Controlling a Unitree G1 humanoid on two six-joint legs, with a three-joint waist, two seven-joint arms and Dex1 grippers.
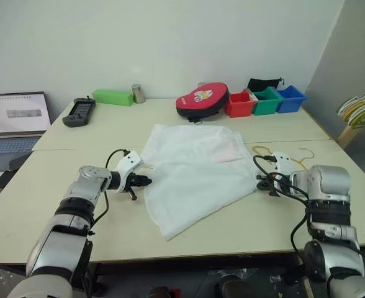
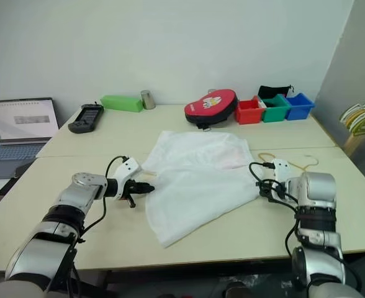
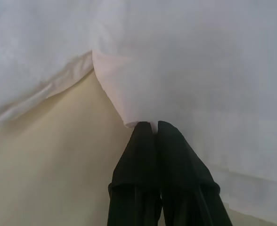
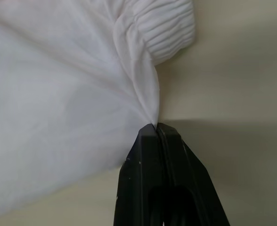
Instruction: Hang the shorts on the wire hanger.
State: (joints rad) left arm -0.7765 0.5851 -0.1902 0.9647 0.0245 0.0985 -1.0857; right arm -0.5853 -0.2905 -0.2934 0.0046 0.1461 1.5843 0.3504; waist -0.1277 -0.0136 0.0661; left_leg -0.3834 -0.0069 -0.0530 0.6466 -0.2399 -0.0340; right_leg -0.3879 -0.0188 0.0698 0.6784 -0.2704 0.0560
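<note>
While both arms reached in from opposite sides, the big cream table (image 1: 58,217) took up most of the scene, w/ the shorts (image 1: 192,174) spread out roughly in the middle of it, rumpled and partly folded over, a faint pinkish patch showing on the upper layer. The left gripper (image 1: 146,180) sat at the shorts' left edge, fingers pressed together on a little fold of the fabric; the left wrist view showed the white cloth tucked right btwn the black tips (image 3: 150,125). The right gripper (image 1: 261,180) did the same at the right edge, jaws clamped tight on a pinch of fabric just beside the gathered waistband, which the right wrist view showed clearly.

The wire hanger (image 1: 264,149) lay flat on the table just past the shorts' right side, close behind the right gripper, thin tan wire w/ its hook (image 1: 306,153) pointing off to the right. Shorts weren't on it yet.

Along the back of the table: a red round case (image 1: 202,99), then red, green and blue bins (image 1: 266,101) in a row, a green box (image 1: 113,97), a small metal cup (image 1: 137,94) and a black handheld controller (image 1: 79,112). A laptop (image 1: 15,121) sat open off the left side, and a bunch of thicker hangers (image 1: 361,107) hung at the far right edge.
</note>
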